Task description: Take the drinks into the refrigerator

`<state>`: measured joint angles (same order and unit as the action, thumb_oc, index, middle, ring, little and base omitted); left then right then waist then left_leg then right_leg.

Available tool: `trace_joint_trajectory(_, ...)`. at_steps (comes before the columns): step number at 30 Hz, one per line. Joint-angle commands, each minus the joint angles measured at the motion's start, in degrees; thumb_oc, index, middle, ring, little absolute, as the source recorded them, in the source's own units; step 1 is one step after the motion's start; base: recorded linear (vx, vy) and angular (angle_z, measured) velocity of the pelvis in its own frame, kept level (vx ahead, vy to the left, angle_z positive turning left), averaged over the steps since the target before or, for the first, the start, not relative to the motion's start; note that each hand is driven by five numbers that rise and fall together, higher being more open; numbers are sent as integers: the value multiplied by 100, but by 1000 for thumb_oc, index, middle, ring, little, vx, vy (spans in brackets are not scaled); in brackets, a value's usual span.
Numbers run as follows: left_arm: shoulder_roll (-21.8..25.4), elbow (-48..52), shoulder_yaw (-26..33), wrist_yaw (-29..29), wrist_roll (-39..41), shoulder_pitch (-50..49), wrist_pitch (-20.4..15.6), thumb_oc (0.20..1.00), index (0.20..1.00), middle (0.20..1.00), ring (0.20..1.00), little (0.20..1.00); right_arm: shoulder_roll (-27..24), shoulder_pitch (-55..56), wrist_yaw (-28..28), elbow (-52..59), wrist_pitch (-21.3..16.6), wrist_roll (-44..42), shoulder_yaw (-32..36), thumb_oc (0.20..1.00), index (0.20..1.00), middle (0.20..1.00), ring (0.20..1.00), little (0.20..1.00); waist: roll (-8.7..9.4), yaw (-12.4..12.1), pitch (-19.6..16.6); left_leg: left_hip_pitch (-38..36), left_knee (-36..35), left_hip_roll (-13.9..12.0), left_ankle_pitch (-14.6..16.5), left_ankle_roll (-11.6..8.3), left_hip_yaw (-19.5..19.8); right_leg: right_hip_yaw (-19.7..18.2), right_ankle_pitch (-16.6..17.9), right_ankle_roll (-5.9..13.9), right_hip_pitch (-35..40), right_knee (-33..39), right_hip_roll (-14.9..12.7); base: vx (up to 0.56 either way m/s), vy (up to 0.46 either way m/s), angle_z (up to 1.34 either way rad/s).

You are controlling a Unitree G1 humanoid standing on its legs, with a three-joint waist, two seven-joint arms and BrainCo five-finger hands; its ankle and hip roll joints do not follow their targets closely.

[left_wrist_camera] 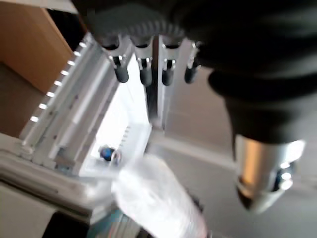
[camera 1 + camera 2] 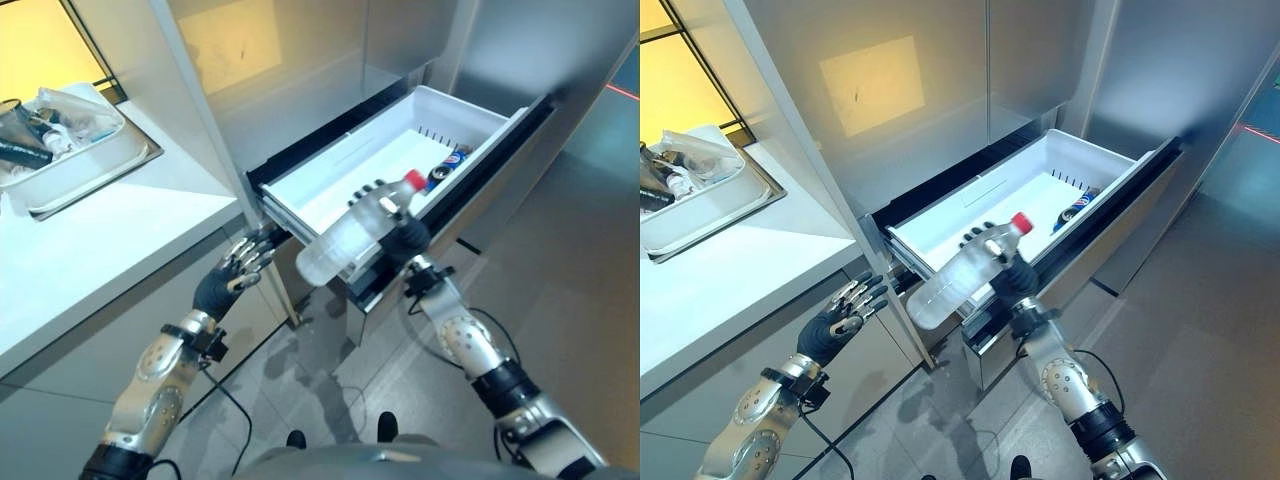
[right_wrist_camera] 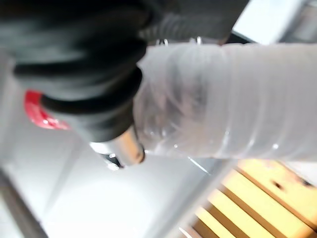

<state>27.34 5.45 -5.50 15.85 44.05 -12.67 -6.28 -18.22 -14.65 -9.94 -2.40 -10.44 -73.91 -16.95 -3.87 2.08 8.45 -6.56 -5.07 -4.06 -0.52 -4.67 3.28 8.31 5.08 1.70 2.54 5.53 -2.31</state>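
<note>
Over at nine to ten o'clock from where I stand, a white countertop (image 2: 110, 235) carries a metal tray (image 2: 130, 165) with a white bin (image 2: 95, 150) of odds and ends sitting in it. My left hand (image 2: 232, 272) hangs in the air just off the counter's edge, near the left corner of the drawer, fingers loosely spread and holding nothing; its wrist view looks past those straight fingers (image 1: 120, 73) toward the drawer rail.

At twelve o'clock the refrigerator drawer (image 2: 345, 165) stands pulled out, its white tub mostly bare, with a dark drink can (image 2: 447, 165) lying toward one o'clock against the front wall.

My right hand (image 2: 400, 228) grips a clear plastic bottle (image 2: 345, 240) with a red cap (image 2: 414, 179), fingers curled round its upper body. It is tilted, cap toward the drawer, base hanging out over the front edge above the grey floor (image 2: 560, 270).
</note>
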Motion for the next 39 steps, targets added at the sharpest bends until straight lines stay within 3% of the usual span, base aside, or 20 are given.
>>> trace_joint_trajectory(1,264,319,282,30,218,-31,-369,1000,1000,1000,1000,1000,411,-658,-154,752,-553,-239,308,200,200,200,200,200,351,45,-6,-113,266,428,573,499,-45,-4,-949,107,401,-466,-30,0,0,0)
trace_joint_trajectory(12,-68,277,556,-11,390,-409,-433,1000,1000,1000,1000,1000,207,-1194,173,172,-973,-33,920,200,200,200,200,200,398,-72,-8,-114,286,428,595,515,-19,11,-976,94,428,-466,-23,0,0,0)
trace_joint_trajectory(19,237,306,361,88,582,-372,-565,1000,1000,1000,1000,1000,-562,-3113,793,-1456,-1497,-111,1113,200,200,200,200,200,445,-266,164,66,397,475,598,527,21,17,-951,119,258,-550,-36,-12,5,0)
trace_joint_trajectory(23,324,251,291,73,682,-265,-596,1000,1000,1000,1000,1000,-797,-3721,942,-1860,-1560,-91,1020,200,200,200,200,200,445,-323,288,233,432,496,559,535,39,17,-946,117,52,-658,-33,-46,14,-1)
trace_joint_trajectory(28,446,241,252,68,843,-157,-708,1000,1000,1000,1000,1000,-1006,-4507,1042,-2422,-1686,-129,929,200,200,200,200,200,377,-384,504,585,485,537,453,550,81,51,-915,129,-364,-829,-68,-60,12,2)
trace_joint_trajectory(35,551,370,174,82,974,5,-848,1000,1000,1000,1000,1000,-1122,-4947,981,-2678,-1828,-237,907,200,200,200,200,200,129,-472,806,1029,473,565,245,535,189,149,-919,117,-995,-1171,-143,-55,10,11)
trace_joint_trajectory(39,547,432,24,32,1003,108,-890,1000,1000,1000,1000,1000,-913,-5035,952,-2800,-1874,-313,824,200,200,200,200,200,-22,-504,934,1180,489,574,196,533,200,136,-934,116,-1232,-1330,-173,-3,1,5)
